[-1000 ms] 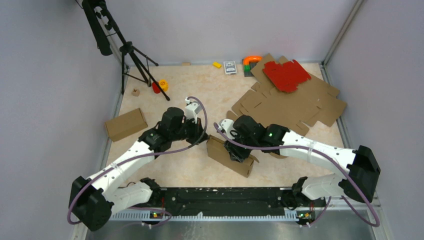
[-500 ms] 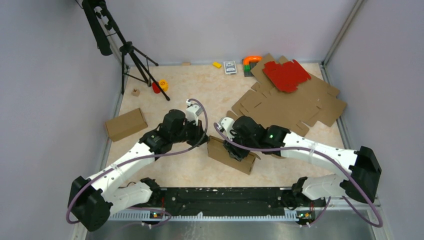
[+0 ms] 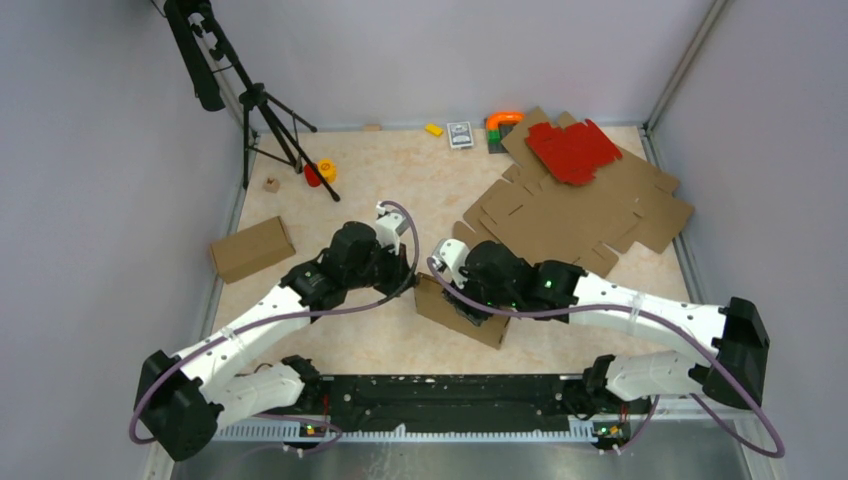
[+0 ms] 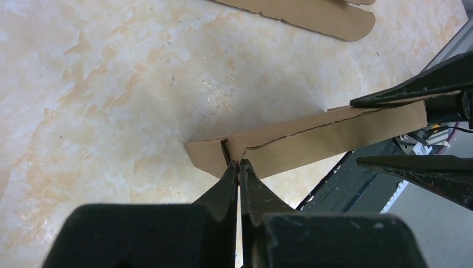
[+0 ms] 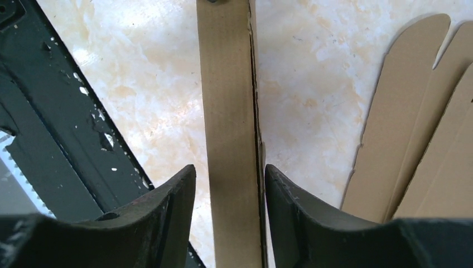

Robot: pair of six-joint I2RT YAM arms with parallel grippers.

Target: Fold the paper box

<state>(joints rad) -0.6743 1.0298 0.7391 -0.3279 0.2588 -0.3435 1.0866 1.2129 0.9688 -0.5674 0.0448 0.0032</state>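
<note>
Since the paper box lies on the counter just ahead of the arm bases and between the two claws, we read its long axis first. It runs on a slant from far left to near right. The left claw is clenched on nothing, its joined tips touching the box's left end at the seam where an end flap meets the side wall. The right claw sits astride the box toward its other end, one finger along each long side. It is parted a shade wider than the cardboard, but we judge it closing rather than released. Both claws are already at the box. We judge that the coming move turns on the left tips pressing along that axis into the end flap while the right claw fences the sides. The flat brown die-cut sheets lie well apart, far right.
</note>
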